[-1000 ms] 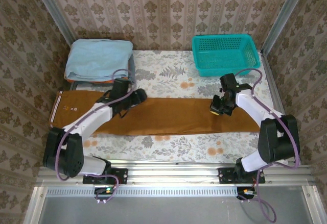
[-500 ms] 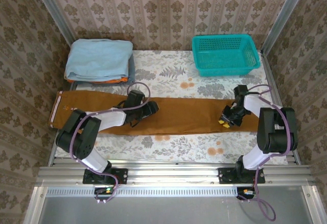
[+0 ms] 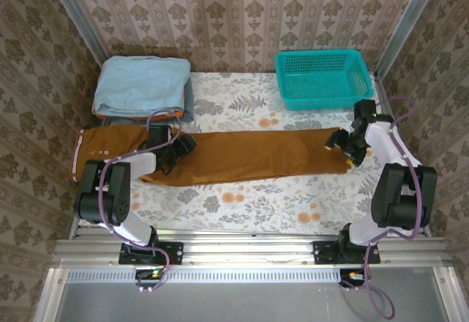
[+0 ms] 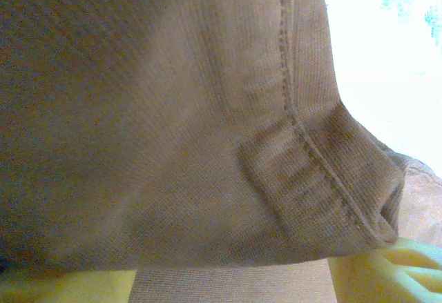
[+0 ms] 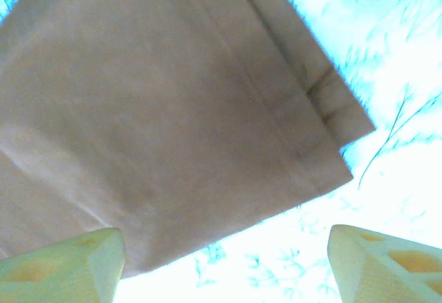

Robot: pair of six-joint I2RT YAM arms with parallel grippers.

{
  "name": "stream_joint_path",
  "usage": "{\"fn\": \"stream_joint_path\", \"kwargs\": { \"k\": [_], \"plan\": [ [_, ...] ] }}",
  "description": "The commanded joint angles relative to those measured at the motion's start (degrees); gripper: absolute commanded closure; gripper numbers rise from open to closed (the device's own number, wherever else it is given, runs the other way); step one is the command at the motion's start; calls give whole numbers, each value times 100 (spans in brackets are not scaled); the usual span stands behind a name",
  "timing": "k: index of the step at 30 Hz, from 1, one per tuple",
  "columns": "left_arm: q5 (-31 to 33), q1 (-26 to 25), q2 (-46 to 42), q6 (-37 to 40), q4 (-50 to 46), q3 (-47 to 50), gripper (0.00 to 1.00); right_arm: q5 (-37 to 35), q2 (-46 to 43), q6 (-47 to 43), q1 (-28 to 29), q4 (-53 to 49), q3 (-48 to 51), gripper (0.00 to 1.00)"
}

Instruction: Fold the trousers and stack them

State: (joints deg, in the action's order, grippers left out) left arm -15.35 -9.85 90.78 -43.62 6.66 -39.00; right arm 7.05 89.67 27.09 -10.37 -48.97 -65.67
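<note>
One pair rust-brown trousers point(image 3: 256, 157), fine-ribbed weave, stitched seams, laid as a long flat band across the floral table point(image 3: 249, 201); pale striped waistband point(image 3: 78, 157) left, squared hem point(image 3: 343, 162) right. Jaws spread on both: left gripper point(image 3: 183, 147) over cloth near the waist; right gripper point(image 3: 337, 144) above the hem.

Teal basket point(image 3: 322, 78), light blue garment point(image 3: 139, 86)

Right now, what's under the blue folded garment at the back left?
A thin orange cloth edge peeks out beneath the blue garment, with grey fabric at its right side. How far either runs underneath is covered.
</note>
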Motion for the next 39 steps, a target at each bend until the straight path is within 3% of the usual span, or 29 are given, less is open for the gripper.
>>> {"fn": "stream_joint_path", "kwargs": {
  "k": [1,7,12,15,18,25,26,33,39],
  "plan": [
    [398,119,258,335,-760,59,28,-516,888,-531,-22,-469,-832,19],
    [249,130,314,318,-643,99,28,-900,1975,-1097,-26,-842,-1608,18],
    [121,132,349,292,-629,86,28,-822,2542,-1326,-26,-934,-1981,18],
    [128,133,275,294,-677,101,28,-649,2939,-1411,-15,-1135,-2157,25],
    [129,140,177,292,-717,121,28,-153,3145,-1384,-33,-1029,-2126,42],
    [127,132,-158,318,-968,68,29,-251,3084,-1312,-116,-866,-1941,98],
    [129,135,-209,317,-1009,60,29,-272,3022,-1282,-151,-837,-1898,100],
    [207,-51,-558,371,-1288,27,29,-411,1857,-854,-466,-372,-1314,100],
    [593,-1021,-468,198,-1070,65,29,-714,1149,-654,-609,-632,-1355,100]
  ]
}}
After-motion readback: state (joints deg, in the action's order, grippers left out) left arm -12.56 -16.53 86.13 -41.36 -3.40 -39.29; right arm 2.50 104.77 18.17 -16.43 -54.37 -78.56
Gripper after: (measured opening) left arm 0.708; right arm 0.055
